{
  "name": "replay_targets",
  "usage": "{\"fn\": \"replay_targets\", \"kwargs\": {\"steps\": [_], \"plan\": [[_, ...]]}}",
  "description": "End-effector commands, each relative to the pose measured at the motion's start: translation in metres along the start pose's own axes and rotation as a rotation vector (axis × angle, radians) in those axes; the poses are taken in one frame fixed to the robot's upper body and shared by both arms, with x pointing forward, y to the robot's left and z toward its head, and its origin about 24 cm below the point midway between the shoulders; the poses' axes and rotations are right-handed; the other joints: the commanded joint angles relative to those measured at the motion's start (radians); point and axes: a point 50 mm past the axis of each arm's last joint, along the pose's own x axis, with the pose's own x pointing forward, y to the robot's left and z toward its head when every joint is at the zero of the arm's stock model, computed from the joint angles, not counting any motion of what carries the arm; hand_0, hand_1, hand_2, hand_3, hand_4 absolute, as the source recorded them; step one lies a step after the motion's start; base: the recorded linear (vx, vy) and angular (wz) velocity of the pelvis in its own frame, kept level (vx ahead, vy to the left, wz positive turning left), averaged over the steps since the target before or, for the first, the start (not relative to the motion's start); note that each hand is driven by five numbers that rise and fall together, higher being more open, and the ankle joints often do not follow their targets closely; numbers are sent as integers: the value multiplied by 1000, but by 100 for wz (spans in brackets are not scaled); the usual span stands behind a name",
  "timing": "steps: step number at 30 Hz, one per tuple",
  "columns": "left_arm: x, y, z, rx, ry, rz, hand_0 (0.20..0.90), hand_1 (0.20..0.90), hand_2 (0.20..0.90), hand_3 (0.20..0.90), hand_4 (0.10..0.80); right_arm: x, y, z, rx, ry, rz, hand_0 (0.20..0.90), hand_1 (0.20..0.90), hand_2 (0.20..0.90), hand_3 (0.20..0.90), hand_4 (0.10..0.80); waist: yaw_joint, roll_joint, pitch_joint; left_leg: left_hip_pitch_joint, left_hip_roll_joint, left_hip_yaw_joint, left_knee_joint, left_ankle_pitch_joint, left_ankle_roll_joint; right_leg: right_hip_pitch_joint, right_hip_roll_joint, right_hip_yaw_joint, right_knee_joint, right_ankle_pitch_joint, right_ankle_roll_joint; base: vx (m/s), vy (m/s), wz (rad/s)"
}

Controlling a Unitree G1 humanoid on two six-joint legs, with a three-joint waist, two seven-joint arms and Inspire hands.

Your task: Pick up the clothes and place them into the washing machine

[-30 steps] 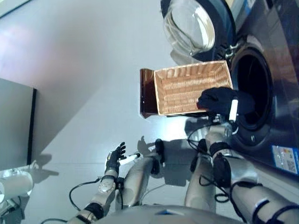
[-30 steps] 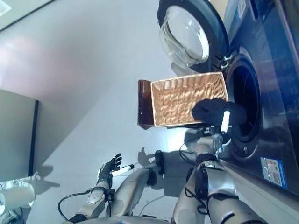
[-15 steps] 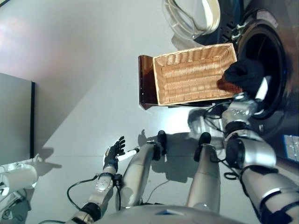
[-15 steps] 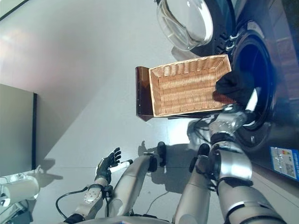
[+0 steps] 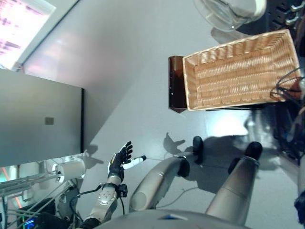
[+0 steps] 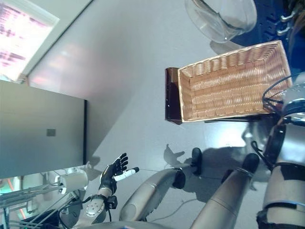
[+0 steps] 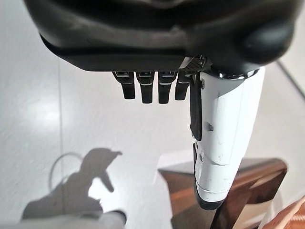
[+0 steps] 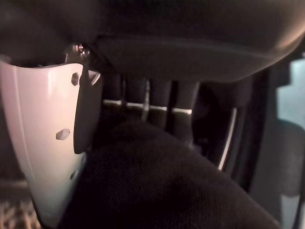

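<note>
One garment in play, and by the look of things the last: shows the tan woven wicker basket point(image 5: 238, 71) bare to its weave on the dark brown wooden stand point(image 5: 175, 83), with no other clothes visible on the pale floor around it. Puts the picking-up as done and the delivery as the step in hand, judging by the empty basket and the load in the right hand.

Catches the bunched black cloth point(image 8: 157, 186) pressed up under the palm of the dark right hand point(image 8: 190, 47), gripped between the white-covered thumb point(image 8: 38, 143) and the row of fingers point(image 8: 138, 102), whose tips disappear behind the fabric. Frames that grip against deep shadow crossed by one pale curved strip, most likely the mouth of the drum, though too dark to say for certain. Leaves open, therefore, whether the cloth is already past the opening or just at it.

Places the right arm at the far right edge of the head views, beside the right end of the basket, hand and cloth out of frame there. Sets the round clear-glass door point(image 5: 228, 12) swung open beyond the basket, next to the dark blue front of the washing machine point(image 6: 269, 21).

Finds the dark left hand point(image 5: 120, 161) idle at lower left, well apart from basket and machine, fingers spread and holding nothing.

Still to do, on this evidence: release the cloth inside the drum and draw the hand out.
</note>
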Motion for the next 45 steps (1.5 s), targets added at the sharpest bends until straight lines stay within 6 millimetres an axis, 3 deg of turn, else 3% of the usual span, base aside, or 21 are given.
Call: {"fn": "replay_targets", "kwargs": {"steps": [1, 3, 4, 5, 6, 7, 10, 20, 21, 24, 25, 26, 29, 30, 31, 32, 34, 35, 36, 40, 45], "plan": [[-7, 34, 0, 18, -30, 132, 900, 900, 900, 900, 800, -6, 55, 102, 11, -387, 234, 900, 900, 900, 900, 800, -5, 39, -67, -25, 55, -68, 56, -54, -140, 109, 25, -33, 11, -109, -21, 0, 0, 0], [-6, 38, 1, 16, -35, 158, 900, 900, 900, 900, 800, -4, 50, 99, -242, -464, 195, 900, 900, 900, 900, 800, -8, 36, -66, -19, 52, -69, 53, -51, -144, 126, 21, -42, 5, -107, -20, 9, -3, 2], [-6, 37, 1, 14, -35, 156, 900, 900, 900, 900, 800, -5, 51, 99, -249, -468, 192, 900, 900, 900, 900, 800, -9, 38, -65, -17, 52, -70, 52, -50, -144, 128, 21, -43, 4, -107, -20, 0, 0, 0], [-6, 46, 2, 17, -37, 185, 900, 900, 900, 900, 800, 0, 46, 101, -565, -567, 164, 900, 900, 900, 900, 800, -10, 26, -65, -12, 52, -70, 48, -48, -147, 133, 19, -46, 3, -105, -21, -30, -3, 2], [-6, 45, 5, 25, -57, 190, 900, 900, 900, 900, 800, -4, 54, 99, -713, -645, 182, 900, 900, 900, 900, 800, -11, 28, -60, -13, 54, -66, 42, -41, -148, 133, 20, -49, -1, -97, -23, -47, -9, 6], [-5, 48, 5, 14, -59, 215, 900, 900, 900, 900, 800, -5, 58, 98, -989, -745, 158, 900, 900, 900, 900, 800, -14, 25, -57, -11, 57, -64, 35, -35, -148, 134, 23, -51, -7, -90, -25, -38, -9, 6], [-4, 48, 13, 12, -101, 240, 900, 900, 900, 900, 800, -10, 65, 91, -995, -757, 173, 900, 900, 900, 900, 800, -21, 25, -49, -9, 61, -62, 31, -32, -149, 138, 29, -53, -13, -86, -27, -4, -5, 1], [3, 46, 16, -1, -99, 262, 900, 900, 900, 900, 800, -10, 59, 57, -920, -566, 202, 900, 900, 900, 900, 800, -35, 2, -37, -4, 72, -62, 26, -32, -146, 147, 43, -56, -18, -85, -29, -5, 1, -3], [4, 44, 18, -18, -106, 258, 900, 900, 900, 900, 800, -13, 57, 39, -899, -495, 245, 900, 900, 900, 900, 800, -37, -1, -28, -1, 76, -61, 25, -31, -145, 153, 45, -58, -21, -81, -29, -25, -13, -3], [5, 47, 18, -9, -100, 263, 900, 900, 900, 900, 800, -13, 52, 24, -917, -432, 285, 900, 900, 900, 900, 800, -41, -10, -20, 5, 81, -60, 26, -29, -146, 164, 48, -63, -24, -79, -30, -19, -17, -10], [6, 47, 16, -4, -79, 260, 900, 900, 900, 900, 800, -15, 41, 1, -918, -336, 302, 900, 900, 900, 900, 800, -45, -19, -12, 12, 84, -60, 26, -28, -146, 178, 53, -71, -33, -76, -32, -5, -20, -6], [6, 47, 16, -2, -79, 261, 900, 900, 900, 900, 800, -15, 41, 1, -917, -334, 302, 900, 900, 900, 900, 800, -45, -20, -11, 14, 84, -61, 26, -27, -147, 180, 53, -72, -34, -75, -32, -4, -32, -2], [5, 45, 11, 6, -57, 243, 900, 900, 900, 900, 800, -23, 22, -38, -919, -192, 330, 900, 900, 900, 900, 800, -47, -37, -1, 30, 91, -67, 22, -25, -148, 211, 58, -88, -56, -66, -31, -4, -13, -1], [5, 46, 11, 6, -57, 243, 900, 900, 900, 900, 800, -23, 21, -39, -919, -192, 330, 900, 900, 900, 900, 800, -47, -37, -1, 30, 91, -67, 22, -25, -148, 212, 58, -89, -57, -66, -31, -19, -89, -2], [7, 45, 11, 25, -46, 235, 900, 900, 900, 900, 800, -38, 6, -75, -916, -97, 378, 900, 900, 900, 900, 800, -50, -61, 16, 45, 101, -73, 15, -20, -149, 245, 69, -111, -83, -55, -29, -15, -72, 1], [7, 45, 11, 27, -46, 236, 900, 900, 900, 900, 800, -38, 5, -76, -916, -95, 377, 900, 900, 900, 900, 800, -50, -62, 16, 47, 102, -74, 15, -20, -150, 247, 69, -112, -84, -55, -29, -16, -98, 7], [8, 44, 11, 59, -41, 222, 900, 900, 900, 900, 800, -56, -13, -110, -889, 22, 400, 900, 900, 900, 900, 800, -49, -90, 40, 53, 118, -73, 9, 12, -144, 273, 82, -140, -116, -15, -39, -53, -69, 9], [8, 44, 10, 60, -39, 222, 900, 900, 900, 900, 800, -56, -13, -110, -891, 23, 400, 900, 900, 900, 900, 800, -50, -94, 36, 64, 114, -81, 13, -16, -151, 285, 81, -133, -111, -41, -31, -100, -35, 4], [8, 44, 10, 60, -41, 222, 900, 900, 900, 900, 800, -56, -13, -110, -889, 23, 400, 900, 900, 900, 900, 800, -50, -90, 41, 55, 118, -74, 8, 12, -144, 277, 82, -141, -118, -14, -39, 5, -64, 1], [10, 49, 2, 93, 18, 237, 900, 900, 900, 900, 800, -92, -41, -157, -803, 207, 437, 900, 900, 900, 900, 800, -57, -176, 60, 99, 142, -86, -23, 20, -152, 351, 106, -181, -200, 21, -37, -13, -65, 1], [8, 53, -8, 114, 83, 245, 900, 900, 900, 900, 800, -117, -71, -186, -781, 356, 462, 900, 900, 900, 900, 800, -66, -243, 63, 153, 154, -89, -66, 29, -154, 416, 123, -202, -276, 52, -31, 17, -24, -3]]}}
